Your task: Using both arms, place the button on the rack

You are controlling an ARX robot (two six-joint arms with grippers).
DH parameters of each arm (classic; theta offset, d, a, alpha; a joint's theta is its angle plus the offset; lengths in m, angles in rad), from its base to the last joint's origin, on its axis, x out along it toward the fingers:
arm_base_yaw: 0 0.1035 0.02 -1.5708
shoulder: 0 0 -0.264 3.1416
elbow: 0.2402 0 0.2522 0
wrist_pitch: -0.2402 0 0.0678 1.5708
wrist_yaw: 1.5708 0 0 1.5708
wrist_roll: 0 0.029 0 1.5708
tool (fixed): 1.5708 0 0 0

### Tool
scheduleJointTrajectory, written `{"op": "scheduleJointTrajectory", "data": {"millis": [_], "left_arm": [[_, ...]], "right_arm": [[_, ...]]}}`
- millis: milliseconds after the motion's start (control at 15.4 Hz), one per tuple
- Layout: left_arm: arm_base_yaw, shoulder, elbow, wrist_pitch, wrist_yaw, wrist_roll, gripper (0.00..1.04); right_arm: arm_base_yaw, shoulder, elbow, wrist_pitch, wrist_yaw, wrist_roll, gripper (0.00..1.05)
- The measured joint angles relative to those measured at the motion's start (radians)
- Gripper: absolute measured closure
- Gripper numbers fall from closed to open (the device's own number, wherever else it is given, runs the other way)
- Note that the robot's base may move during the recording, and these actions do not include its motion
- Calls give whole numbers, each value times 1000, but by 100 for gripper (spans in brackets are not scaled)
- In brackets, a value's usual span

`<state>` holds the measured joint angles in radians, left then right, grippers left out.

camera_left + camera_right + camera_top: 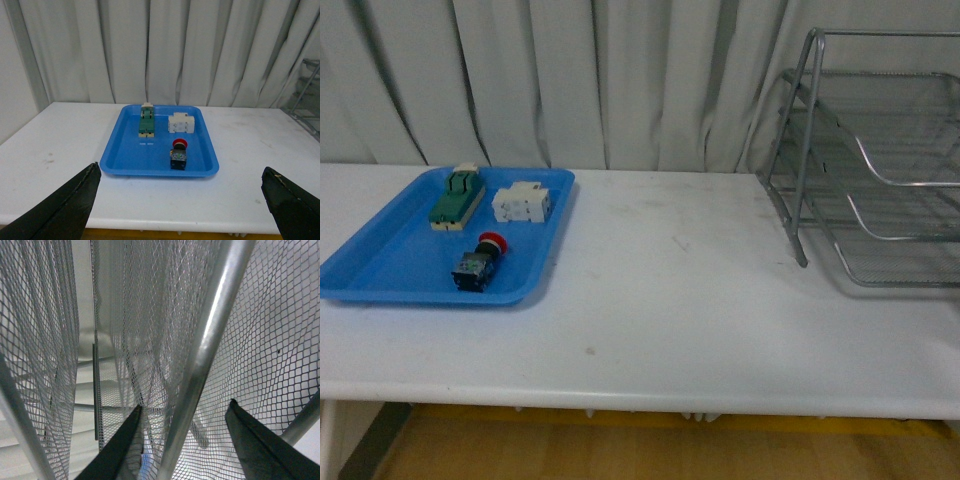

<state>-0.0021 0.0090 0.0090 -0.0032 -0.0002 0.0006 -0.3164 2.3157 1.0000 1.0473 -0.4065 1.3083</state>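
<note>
The button (480, 262), red cap on a dark body, lies on its side in the blue tray (380, 288) at the table's left. The left wrist view shows the button (179, 154) well ahead of my open left gripper (180, 168), whose fingers are spread wide and hold nothing. The silver wire-mesh rack (880, 170) stands at the table's right end. My right gripper (185, 405) is closing right up against the rack (215, 315), with one of its metal tubes running between the fingers and mesh all around. Neither arm shows in the front view.
A green-and-cream switch block (457, 197) and a white breaker block (522, 203) sit at the back of the tray, behind the button. Grey curtains hang behind the white table (670, 300). The table's front edge runs close below the tray.
</note>
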Motion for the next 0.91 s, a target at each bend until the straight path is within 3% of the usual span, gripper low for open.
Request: {"op": "scheduleJointTrajectory", "data": {"millis": [260,325,650,910], "left_arm": [[0,0,0,0,0,0,7],[0,0,0,0,0,0,7],[0,0,0,0,0,0,7],[0,0,0,0,0,0,7]], "right_arm": [[2,0,10,21,5,-18,95],[1,0,10,32,5,24,100],[-20,6,-53,148,-16,56,100],[-66,13,-150,248,-93,-25,100]]}}
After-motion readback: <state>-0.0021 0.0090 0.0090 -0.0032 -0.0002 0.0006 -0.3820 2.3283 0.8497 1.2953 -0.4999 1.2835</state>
